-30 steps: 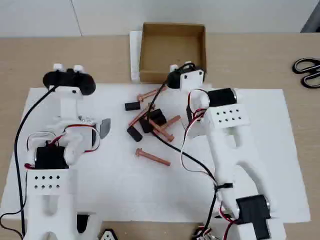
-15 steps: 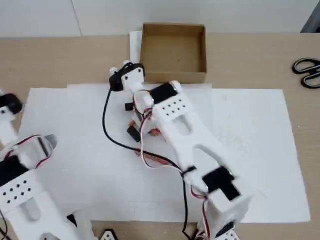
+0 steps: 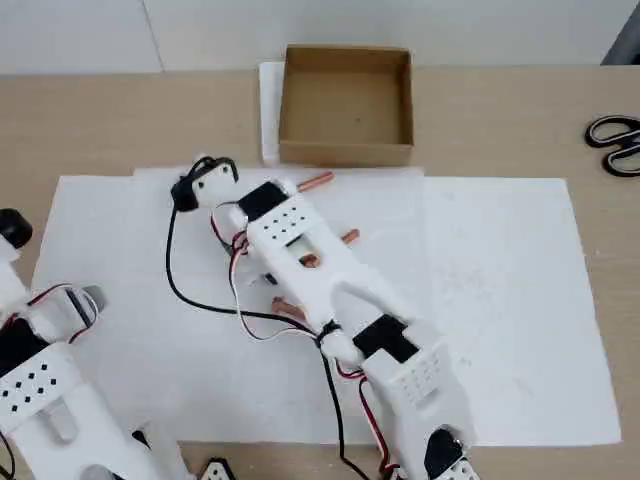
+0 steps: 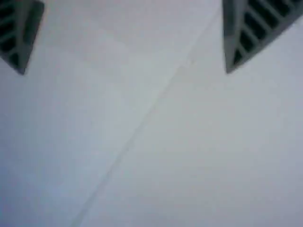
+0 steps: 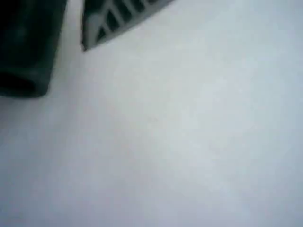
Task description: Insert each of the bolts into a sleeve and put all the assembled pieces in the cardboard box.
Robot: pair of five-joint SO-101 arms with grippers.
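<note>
Several copper-coloured plastic bolts (image 3: pixel 316 181) are seen loose near the right gripper (image 3: pixel 203 180). A black cylindrical sleeve (image 5: pixel 23 47) sits just beside it; whether it is clamped cannot be told. The left gripper (image 4: pixel 124 71) is spread apart. A firm hold on the sleeve is judged to be needed next.

Black scissors (image 3: pixel 615 145), far right edge. White sheet (image 3: pixel 500 300), centre, on tan table (image 3: pixel 120 120). White strip (image 3: pixel 268 110), upper centre.

No readable text, labels, numbers on anything.
</note>
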